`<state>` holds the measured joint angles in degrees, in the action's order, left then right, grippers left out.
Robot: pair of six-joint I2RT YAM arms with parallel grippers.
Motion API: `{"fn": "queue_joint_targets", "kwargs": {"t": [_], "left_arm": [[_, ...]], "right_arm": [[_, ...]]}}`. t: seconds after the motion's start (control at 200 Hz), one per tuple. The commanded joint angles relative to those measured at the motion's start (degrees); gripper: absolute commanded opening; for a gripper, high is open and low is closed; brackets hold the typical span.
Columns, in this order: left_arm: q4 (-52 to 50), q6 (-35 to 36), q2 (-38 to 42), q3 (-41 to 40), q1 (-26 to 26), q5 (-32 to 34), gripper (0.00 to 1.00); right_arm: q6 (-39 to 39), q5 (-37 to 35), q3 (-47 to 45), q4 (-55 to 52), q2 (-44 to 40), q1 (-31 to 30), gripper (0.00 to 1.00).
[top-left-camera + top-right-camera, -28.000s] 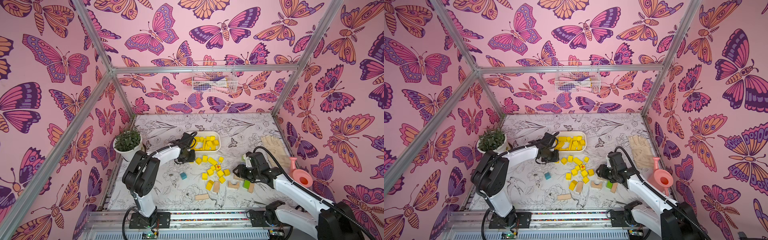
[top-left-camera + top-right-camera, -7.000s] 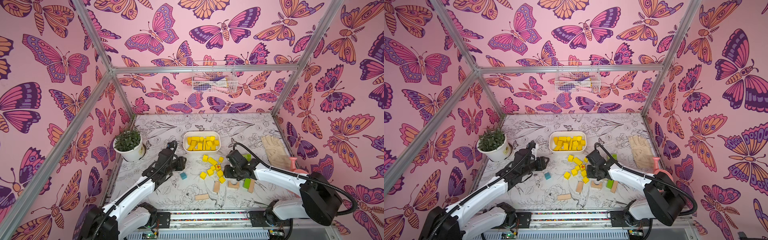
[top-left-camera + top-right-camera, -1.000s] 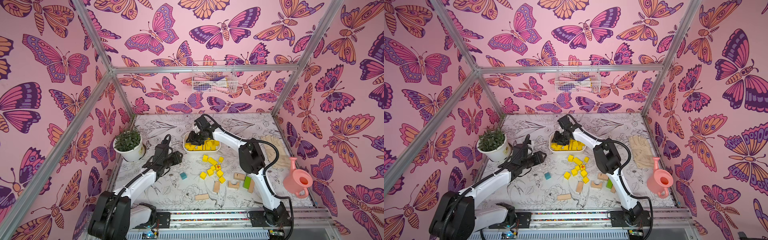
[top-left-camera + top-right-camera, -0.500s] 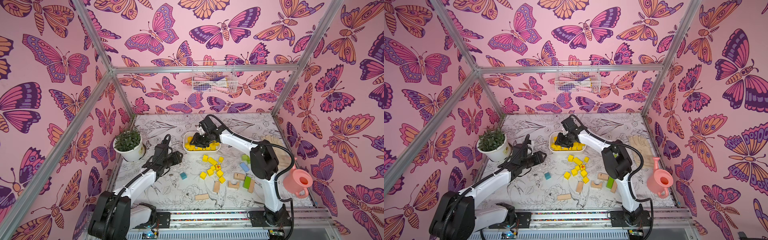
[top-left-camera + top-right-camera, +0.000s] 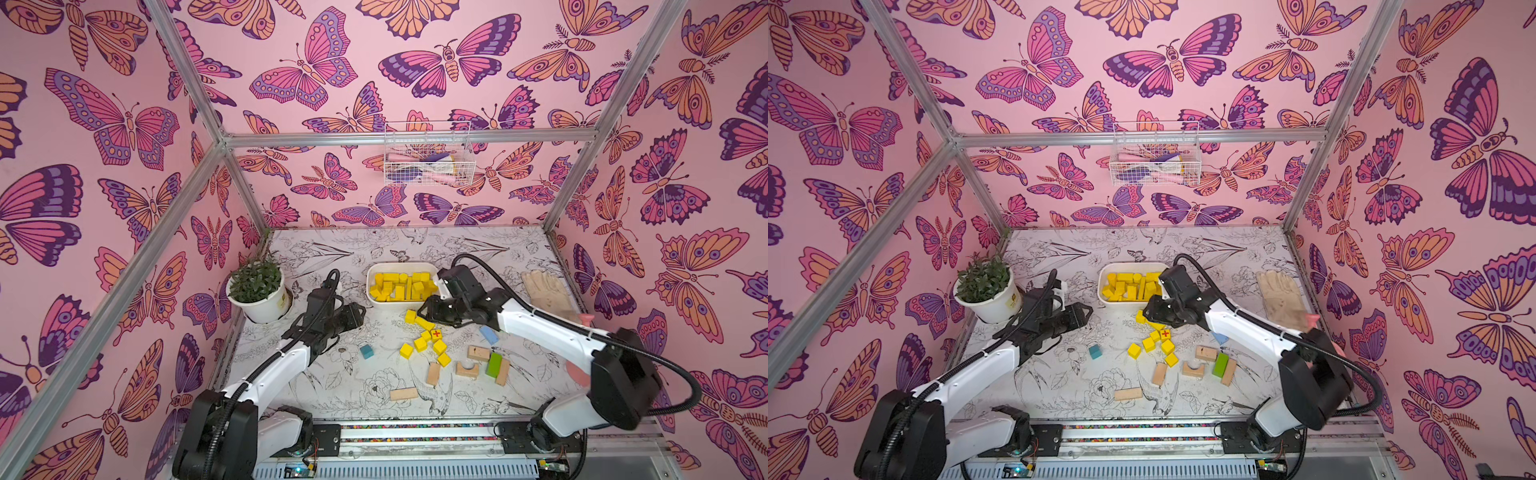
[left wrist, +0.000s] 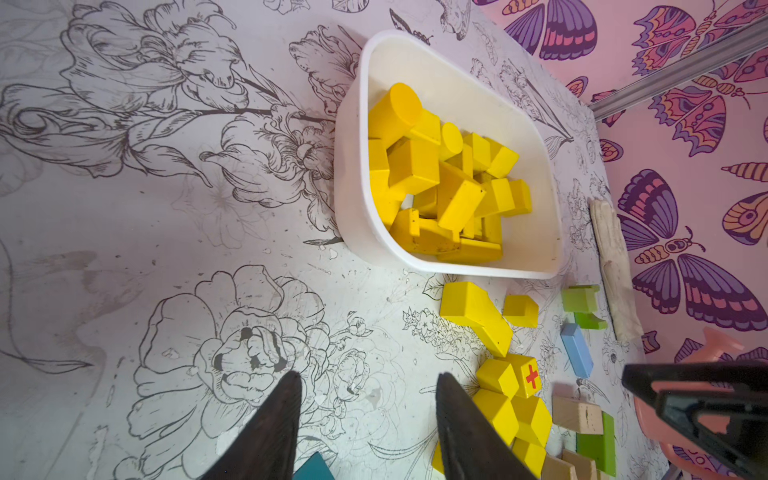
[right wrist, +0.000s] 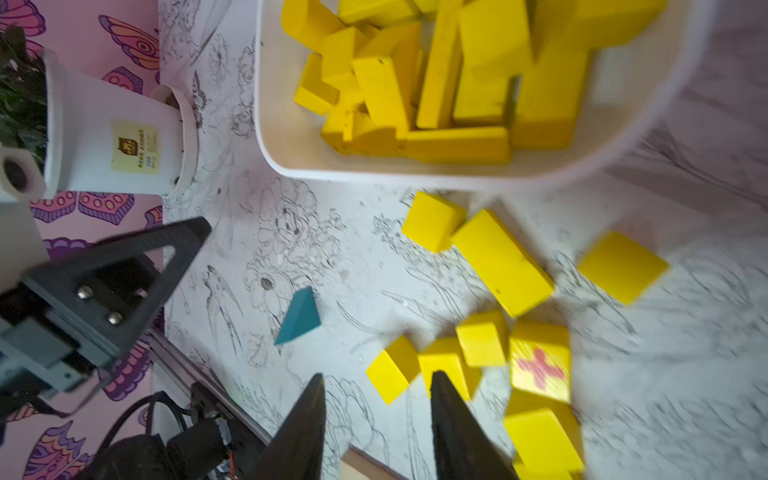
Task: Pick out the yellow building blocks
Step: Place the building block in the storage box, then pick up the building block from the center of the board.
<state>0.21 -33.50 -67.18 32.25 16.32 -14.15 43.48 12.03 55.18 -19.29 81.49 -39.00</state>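
Many yellow building blocks (image 5: 401, 284) lie in a white tray (image 5: 368, 286) mid-table. In both top views several more lie loose just in front of it (image 5: 419, 344) (image 5: 1148, 344), among them a bar (image 7: 503, 262) and a cube with a red cross (image 5: 436, 333) (image 6: 528, 376) (image 7: 539, 361). My right gripper (image 5: 424, 309) (image 7: 376, 380) hovers open at the tray's front right corner, over the loose blocks, with nothing between its jaws. My left gripper (image 5: 357, 311) (image 6: 368, 378) hangs open and empty left of the tray, above bare table.
A potted plant (image 5: 259, 293) stands at the left wall. A teal block (image 5: 366, 351), a blue block (image 5: 488, 334), a green block (image 5: 494, 365) and tan blocks (image 5: 404, 393) lie near the front. A glove (image 5: 544, 289) lies at the right and a wire basket (image 5: 428, 160) hangs on the back wall.
My right gripper has pulled back from over the tray toward the front and now hangs above the loose yellow blocks. The left arm has hardly moved.
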Motion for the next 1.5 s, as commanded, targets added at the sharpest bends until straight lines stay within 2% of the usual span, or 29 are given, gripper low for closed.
{"fn": "queue_joint_targets", "kwargs": {"t": [0.0,0.075,0.185,0.28,0.386,0.486,0.776,0.871,1.132,1.492], "left_arm": [[-0.5,1.6,1.4,-0.7,2.0,-0.5,0.52],[-1.9,3.2,1.9,0.0,5.7,2.0,0.52],[-4.5,6.4,2.1,2.3,13.9,7.8,0.54],[-6.5,9.1,1.6,4.3,19.7,12.6,0.57],[-7.9,10.6,0.8,5.9,22.6,15.2,0.60],[-8.4,11.8,0.2,6.9,24.0,14.8,0.62],[-11.8,12.4,-3.2,10.0,27.2,13.8,0.63],[-13.8,12.2,-4.1,11.0,27.4,11.0,0.62],[-20.8,9.6,-5.2,13.5,28.5,9.3,0.61],[-25.4,10.5,-18.6,20.0,29.0,7.3,0.57]], "right_arm": [[-0.4,-5.9,-8.2,-1.2,-8.0,-0.2,0.42],[-0.3,-8.1,-14.3,-2.2,-14.2,0.0,0.42],[0.2,-12.0,-22.4,-4.3,-23.3,0.2,0.42],[3.6,-14.9,-29.3,-3.5,-31.5,0.4,0.43],[4.2,-16.1,-32.5,-3.2,-41.1,0.6,0.46],[5.1,-17.2,-34.7,-3.0,-45.5,1.2,0.48],[4.7,-14.1,-34.9,1.3,-40.2,2.3,0.48],[4.2,-12.7,-34.9,3.5,-38.3,2.4,0.50],[3.9,-12.7,-34.2,4.1,-35.9,2.3,0.50],[4.5,-13.6,-34.8,3.8,-37.4,2.3,0.50]]}}
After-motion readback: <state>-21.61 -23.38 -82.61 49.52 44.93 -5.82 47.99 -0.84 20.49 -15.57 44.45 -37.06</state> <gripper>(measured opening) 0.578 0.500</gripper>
